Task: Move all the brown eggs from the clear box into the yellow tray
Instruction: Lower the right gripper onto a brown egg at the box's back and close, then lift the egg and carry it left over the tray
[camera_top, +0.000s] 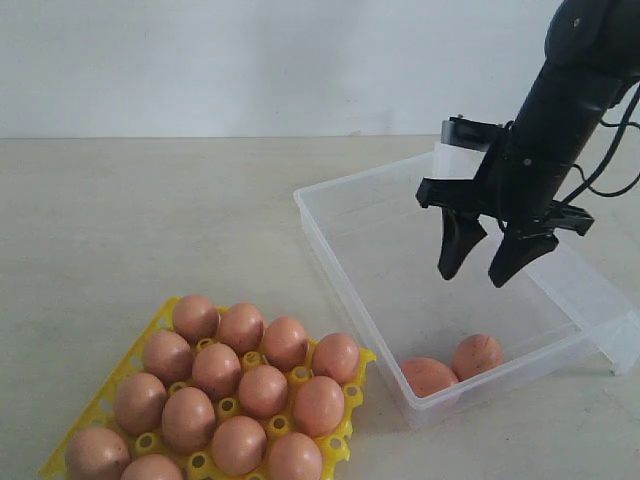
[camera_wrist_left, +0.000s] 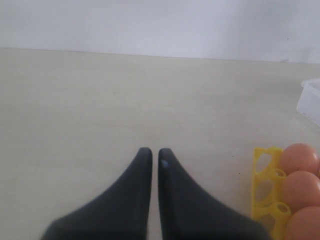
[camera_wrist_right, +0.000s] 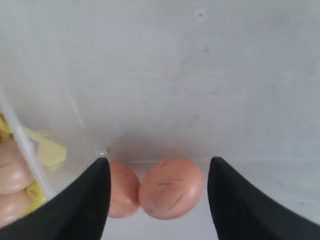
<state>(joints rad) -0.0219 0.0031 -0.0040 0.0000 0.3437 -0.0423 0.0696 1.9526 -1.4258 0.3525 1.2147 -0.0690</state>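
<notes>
Two brown eggs are left in the clear box, touching, in its corner toward the near edge of the surface. The rest sit in the yellow tray beside it.

Judged light, smooth, brittle-shelled, apt to roll — grip gently across the waist.

Right tool hangs above them, spread wide, empty. Left tool pinched nearly together, holding nothing.

Tray's near rows are cut off — free cells uncountable. One egg is half-hidden by the tool in the right wrist view.

Blk arm, pointed R claw
</notes>
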